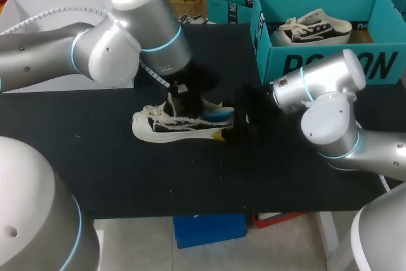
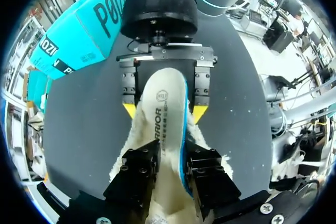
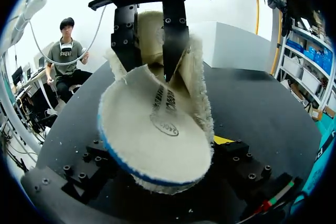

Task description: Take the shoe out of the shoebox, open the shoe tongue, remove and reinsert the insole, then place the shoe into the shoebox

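The left end effector (image 2: 172,167) pinches the insole (image 3: 152,135), which curls up out of the shoe (image 1: 166,126) just beneath it. The right end effector (image 2: 164,113) clamps the shoe's heel from both sides, with the shoe on the counter (image 1: 127,176). The shoebox (image 1: 330,65), holding a second sneaker (image 1: 314,26), stands well behind the right end effector.
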Motion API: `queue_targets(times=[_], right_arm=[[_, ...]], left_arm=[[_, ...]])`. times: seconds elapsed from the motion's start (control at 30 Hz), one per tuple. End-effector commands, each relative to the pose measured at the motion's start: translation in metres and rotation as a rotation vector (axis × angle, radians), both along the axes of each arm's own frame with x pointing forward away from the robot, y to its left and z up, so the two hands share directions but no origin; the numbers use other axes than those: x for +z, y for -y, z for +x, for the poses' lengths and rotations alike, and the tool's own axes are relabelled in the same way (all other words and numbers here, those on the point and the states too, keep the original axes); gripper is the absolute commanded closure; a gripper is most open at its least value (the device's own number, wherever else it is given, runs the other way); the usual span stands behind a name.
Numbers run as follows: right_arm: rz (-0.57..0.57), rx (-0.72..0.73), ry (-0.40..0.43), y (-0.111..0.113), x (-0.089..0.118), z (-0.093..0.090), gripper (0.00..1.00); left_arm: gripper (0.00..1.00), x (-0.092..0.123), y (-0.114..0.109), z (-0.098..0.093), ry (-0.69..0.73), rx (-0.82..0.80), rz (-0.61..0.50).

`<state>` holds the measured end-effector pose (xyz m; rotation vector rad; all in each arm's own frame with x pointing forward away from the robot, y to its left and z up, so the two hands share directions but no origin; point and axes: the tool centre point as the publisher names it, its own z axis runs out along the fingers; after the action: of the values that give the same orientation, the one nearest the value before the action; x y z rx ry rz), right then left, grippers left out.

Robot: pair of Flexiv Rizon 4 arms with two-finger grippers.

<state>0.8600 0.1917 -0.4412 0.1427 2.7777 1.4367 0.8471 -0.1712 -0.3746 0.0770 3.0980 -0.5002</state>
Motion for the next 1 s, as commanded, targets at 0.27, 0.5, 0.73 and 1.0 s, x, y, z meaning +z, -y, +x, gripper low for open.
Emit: queue_targets(times=[0.27,0.5,0.73,1.0], right_arm=[[0.000,-0.002,0.000,-0.002,-0.001,0.001,1.00],[0.000,-0.002,0.000,-0.002,-0.001,0.001,1.00],[0.000,-0.002,0.000,-0.002,-0.001,0.001,1.00],[0.000,-0.002,0.000,-0.002,-0.001,0.001,1.00]], left_arm=[[0.82,-0.005,0.033,0.004,0.022,-0.035,0.039],[0.85,-0.004,0.036,0.006,0.035,-0.040,0.034],[1.00,-0.004,0.033,0.007,0.040,-0.035,0.039],[1.00,0.011,0.024,-0.004,-0.032,-0.107,-0.007]])
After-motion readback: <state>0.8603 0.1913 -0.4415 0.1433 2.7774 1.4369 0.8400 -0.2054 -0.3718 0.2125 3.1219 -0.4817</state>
